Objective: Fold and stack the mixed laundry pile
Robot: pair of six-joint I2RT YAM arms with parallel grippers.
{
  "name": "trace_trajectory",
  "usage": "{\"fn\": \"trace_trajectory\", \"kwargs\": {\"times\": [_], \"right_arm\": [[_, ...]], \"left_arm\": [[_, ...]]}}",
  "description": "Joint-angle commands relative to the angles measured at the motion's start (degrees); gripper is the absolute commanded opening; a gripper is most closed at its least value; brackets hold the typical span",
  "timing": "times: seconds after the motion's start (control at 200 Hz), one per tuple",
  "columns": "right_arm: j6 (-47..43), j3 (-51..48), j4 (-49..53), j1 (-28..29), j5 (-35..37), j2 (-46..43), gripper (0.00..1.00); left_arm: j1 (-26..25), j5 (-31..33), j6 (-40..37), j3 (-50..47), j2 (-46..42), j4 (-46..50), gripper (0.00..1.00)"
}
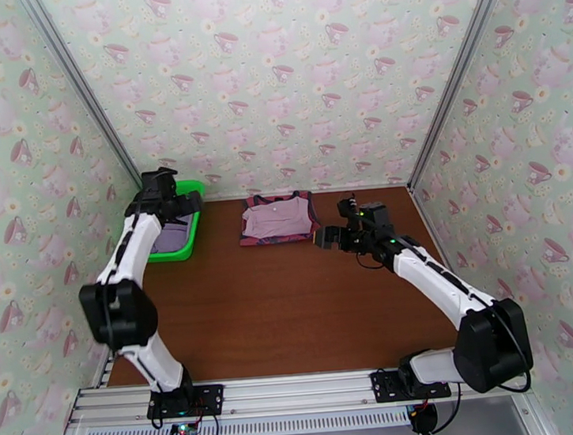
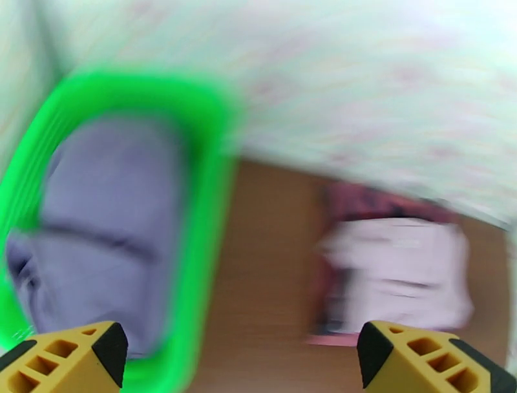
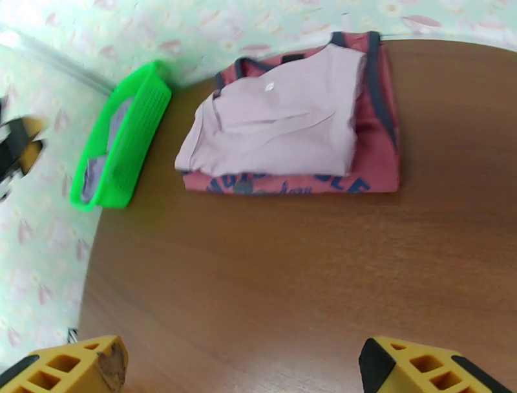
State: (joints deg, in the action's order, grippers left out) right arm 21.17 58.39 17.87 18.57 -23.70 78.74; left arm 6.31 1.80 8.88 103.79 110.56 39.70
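A folded dusty-red tank top [image 1: 308,212] lies at the back middle of the table, with a folded pale pink shirt [image 1: 277,217] on top of it. The right wrist view has the same pink shirt [image 3: 278,123] on the tank top [image 3: 381,123]. A lavender shirt [image 1: 169,238] lies crumpled in the green basket [image 1: 194,221]; the left wrist view has this lavender shirt [image 2: 110,220] from above. My left gripper [image 1: 160,190] hangs open over the basket, nothing between its fingers [image 2: 97,359]. My right gripper [image 1: 325,237] stands open just right of the stack, holding nothing.
The green basket [image 3: 139,119] sits in the back left corner against the wall. Teacup-patterned walls close in the table on three sides. Bare brown tabletop [image 1: 294,309] stretches from the stack to the near edge.
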Motion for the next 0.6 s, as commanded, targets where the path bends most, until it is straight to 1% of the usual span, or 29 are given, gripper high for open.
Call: {"fn": "trace_trajectory", "kwargs": {"times": [0.0, 0.08, 0.185, 0.28, 0.341, 0.401, 0.516, 0.596], "right_arm": [[-2.01, -1.43, 1.8, 2.03, 4.6, -0.88, 1.0], [-1.25, -3.09, 1.47, 3.26, 5.38, -0.39, 1.0], [-0.17, -3.9, 1.01, 4.49, 5.49, 1.4, 1.0], [-0.33, -3.07, 1.61, 5.32, 5.69, 4.15, 1.0], [-0.64, -2.14, 2.31, 5.83, 5.75, 6.05, 1.0], [-1.04, -0.96, 3.11, 6.49, 5.69, 7.86, 1.0], [-1.48, 0.57, 4.27, 8.15, 6.04, 10.48, 1.0], [-1.31, 1.06, 4.69, 9.33, 6.21, 11.89, 1.0]], "left_arm": [[2.31, 10.79, -1.55, 12.21, 8.25, 9.24, 1.0], [3.03, 15.93, -1.92, 20.34, 16.36, 13.43, 1.0], [3.79, 19.73, -0.55, 29.82, 24.84, 20.11, 1.0], [4.8, 20.35, 3.05, 35.43, 30.09, 25.5, 1.0], [5.28, 20.91, 5.57, 34.65, 30.76, 26.1, 1.0], [5.79, 21.82, 7.5, 31.3, 29.82, 24.47, 1.0], [6.9, 19.54, 9.8, 24.07, 27.44, 19.55, 1.0], [7.61, 18.22, 10.79, 22.83, 28.37, 19.08, 1.0]]}}
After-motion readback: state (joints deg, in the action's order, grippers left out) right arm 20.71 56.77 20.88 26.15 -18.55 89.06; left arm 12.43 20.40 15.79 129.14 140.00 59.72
